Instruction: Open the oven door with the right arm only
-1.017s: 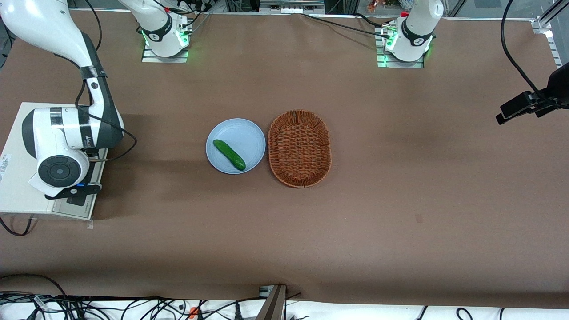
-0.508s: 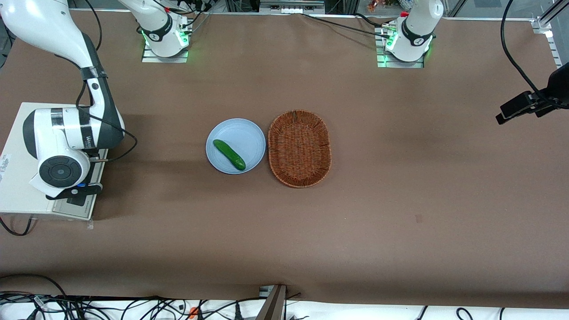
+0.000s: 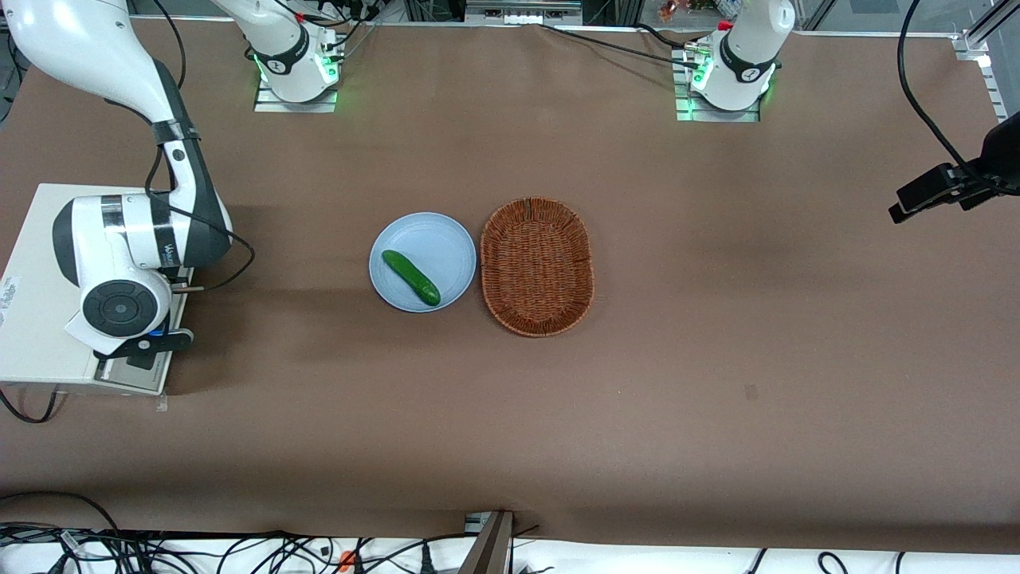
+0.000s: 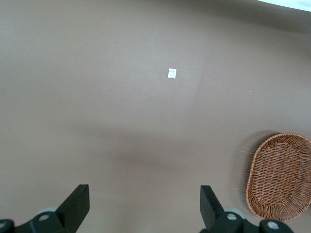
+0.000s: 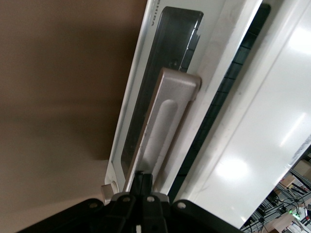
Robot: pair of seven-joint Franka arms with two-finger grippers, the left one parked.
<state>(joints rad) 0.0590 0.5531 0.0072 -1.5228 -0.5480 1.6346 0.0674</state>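
The cream-white oven (image 3: 36, 319) stands at the working arm's end of the table. The right arm (image 3: 127, 239) hangs over its front edge, and its round wrist hides most of the oven door (image 3: 135, 375). In the right wrist view the oven door (image 5: 167, 63) shows its dark glass and silver bar handle (image 5: 163, 126), with a dark gap between the door frame and the oven body (image 5: 262, 131). My gripper (image 5: 144, 178) is at one end of the handle, its two black fingers pressed together with nothing between them, touching the handle.
A blue plate (image 3: 446, 239) with a green cucumber (image 3: 410, 277) sits mid-table, beside an oval wicker basket (image 3: 538, 265), which also shows in the left wrist view (image 4: 279, 177). A black cable (image 3: 231, 251) loops off the arm. A black gripper hangs at the parked arm's end.
The right arm's wrist and gripper have shifted a little away from the oven body, toward the plate. The plate, cucumber and basket have not moved.
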